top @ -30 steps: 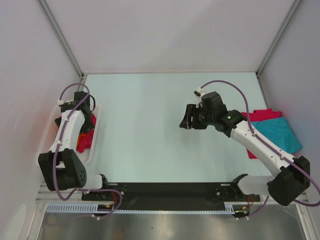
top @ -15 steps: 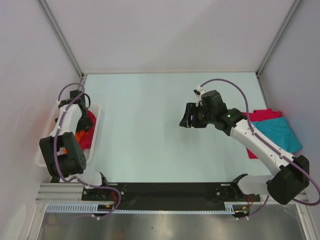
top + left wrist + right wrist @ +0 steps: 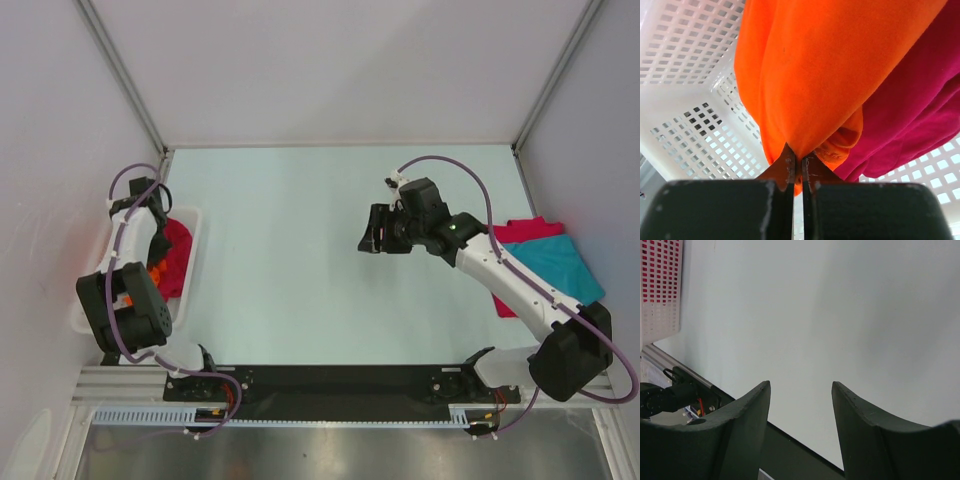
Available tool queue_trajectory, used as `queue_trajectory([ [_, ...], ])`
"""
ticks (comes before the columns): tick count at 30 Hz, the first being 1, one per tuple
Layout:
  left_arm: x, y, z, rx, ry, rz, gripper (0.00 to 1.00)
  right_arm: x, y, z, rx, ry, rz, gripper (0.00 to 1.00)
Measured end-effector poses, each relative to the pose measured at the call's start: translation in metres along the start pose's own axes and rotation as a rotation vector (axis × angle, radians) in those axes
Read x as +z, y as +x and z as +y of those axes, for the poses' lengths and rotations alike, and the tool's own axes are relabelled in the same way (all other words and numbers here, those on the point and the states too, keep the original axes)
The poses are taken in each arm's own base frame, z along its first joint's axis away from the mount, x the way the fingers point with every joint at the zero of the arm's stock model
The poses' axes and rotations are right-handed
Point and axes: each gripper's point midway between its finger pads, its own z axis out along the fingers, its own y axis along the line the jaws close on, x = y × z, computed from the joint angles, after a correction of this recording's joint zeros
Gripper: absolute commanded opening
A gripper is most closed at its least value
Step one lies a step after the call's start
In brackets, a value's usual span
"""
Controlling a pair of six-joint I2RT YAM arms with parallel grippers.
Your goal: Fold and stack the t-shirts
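In the left wrist view my left gripper (image 3: 796, 160) is shut on a fold of the bright orange t-shirt (image 3: 815, 75), which lies against a crimson t-shirt (image 3: 920, 110) inside the white mesh basket (image 3: 690, 50). From above, the left gripper (image 3: 153, 262) reaches down into the basket (image 3: 190, 225), where the crimson cloth (image 3: 178, 250) and a bit of orange (image 3: 155, 270) show. My right gripper (image 3: 372, 232) hangs open over the middle of the table, nothing between its fingers (image 3: 756, 405). At the right edge a teal t-shirt (image 3: 555, 265) lies on another crimson one (image 3: 530, 230).
The basket stands against the left wall, and its mesh side shows far off in the right wrist view (image 3: 660, 290). Cage walls close in the table on the left, back and right. The black base rail (image 3: 340, 380) runs along the near edge.
My left gripper has sunk into the basket and shut on the orange t-shirt. The right arm has barely moved.
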Motion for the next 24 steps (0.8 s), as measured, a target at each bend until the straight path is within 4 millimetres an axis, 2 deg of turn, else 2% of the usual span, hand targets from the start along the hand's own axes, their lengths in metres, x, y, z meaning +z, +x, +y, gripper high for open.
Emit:
queue_trajectory([
  [7, -0.005, -0.003, -0.005, -0.018, 0.045, -0.016, 0.00, -0.001, -0.001, 0.003, -0.004, -0.005, -0.004, 0.57],
  [10, -0.017, -0.012, -0.002, -0.047, 0.067, -0.066, 0.00, 0.000, 0.000, 0.004, -0.007, -0.007, -0.002, 0.57],
  [14, -0.049, -0.035, 0.009, -0.127, 0.119, -0.209, 0.00, 0.002, 0.003, 0.009, -0.015, -0.012, 0.006, 0.57],
  [18, -0.100, -0.068, 0.026, -0.236, 0.189, -0.385, 0.00, 0.007, 0.008, 0.013, -0.022, -0.013, 0.022, 0.57],
  [20, -0.120, -0.082, 0.027, -0.268, 0.233, -0.442, 0.00, 0.008, 0.010, 0.014, -0.025, -0.012, 0.027, 0.57],
  [22, -0.138, -0.093, 0.017, -0.264, 0.304, -0.494, 0.00, 0.008, 0.010, 0.015, -0.027, -0.011, 0.028, 0.57],
  [24, -0.158, -0.094, -0.014, -0.178, 0.407, -0.541, 0.00, 0.008, 0.010, 0.014, -0.025, -0.007, 0.025, 0.57],
])
